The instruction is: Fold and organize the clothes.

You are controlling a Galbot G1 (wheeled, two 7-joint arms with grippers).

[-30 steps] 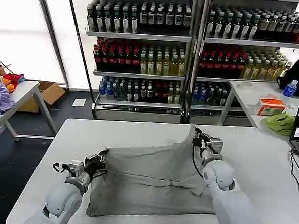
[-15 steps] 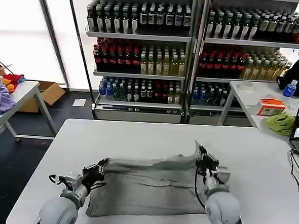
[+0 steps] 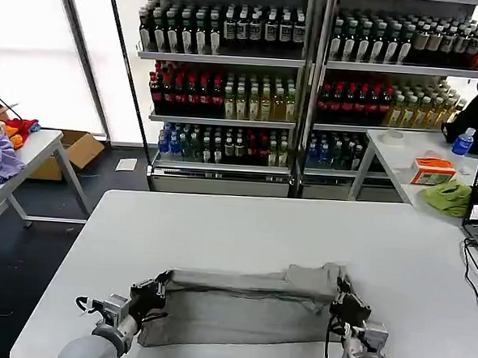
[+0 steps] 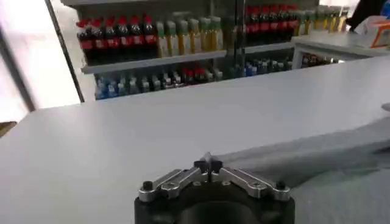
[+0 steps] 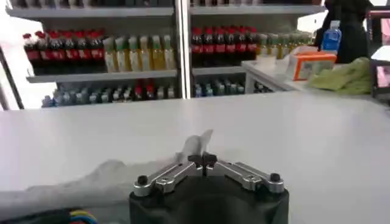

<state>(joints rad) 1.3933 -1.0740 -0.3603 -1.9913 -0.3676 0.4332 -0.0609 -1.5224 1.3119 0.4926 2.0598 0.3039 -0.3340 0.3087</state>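
Fingertips of the left gripper (image 3: 152, 291) meet on the far-left corner of the grey shirt (image 3: 239, 305), a tuft of cloth caught between them; in the left wrist view the same gripper (image 4: 208, 163) shows its two tips pressed together over the fabric, which runs away from it across the white bench (image 3: 220, 226). The right gripper (image 3: 347, 298) pinches the opposite end of the shirt, and in the right wrist view its closed tips (image 5: 202, 159) hold a small peak of cloth that stands up just beyond them. Between the two grippers the shirt lies as a long, low band, its long axis running straight from one gripper to the other, across the near part of the bench. A rolled, folded-over ridge forms the edge farther from the robot, and a flatter layer spreads under it toward the near edge. The shirt's chest print, collar and sleeves are hidden inside the fold, so which way its neck points cannot be told. Both arms are cut off by the lower edge of the head view, only their foremost links showing. Well beyond the grippers stand shelves of bottles (image 3: 310, 78).
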